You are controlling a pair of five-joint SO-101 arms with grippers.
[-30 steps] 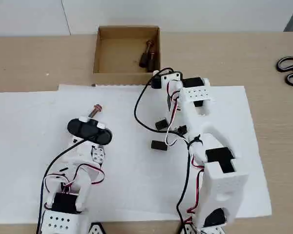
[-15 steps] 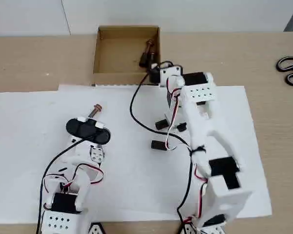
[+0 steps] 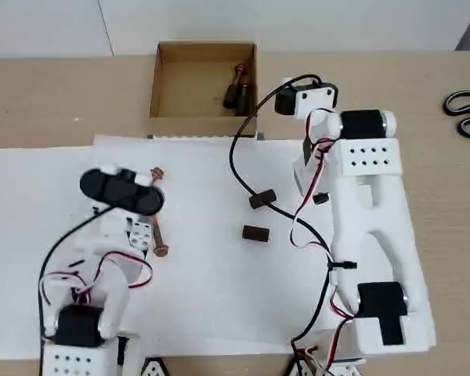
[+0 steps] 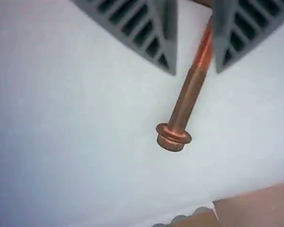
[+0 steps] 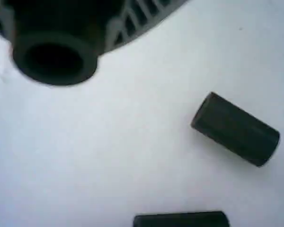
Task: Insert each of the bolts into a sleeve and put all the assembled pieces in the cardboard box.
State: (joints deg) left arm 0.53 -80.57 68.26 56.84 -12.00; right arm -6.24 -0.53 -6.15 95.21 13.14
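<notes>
A copper bolt lies on the white paper with its shank between the fingers of my left gripper; there is a gap on one side of it. Its head pokes out past that arm's dark wrist. A second bolt lies beside the left arm. My right gripper is shut on a black sleeve, whose open bore faces the camera. Two more sleeves lie mid-paper, seen from the right wrist as well. The cardboard box holds assembled pieces.
Scissors lie at the far right on the wooden table. A black cable from the right arm loops over the paper close to the loose sleeves. The white paper covers the table's middle, with free room left of the left arm.
The right arm has swung right, away from the box, taking a sleeve with it. The left arm has shifted left, uncovering the second bolt; the first bolt's head stayed put.
</notes>
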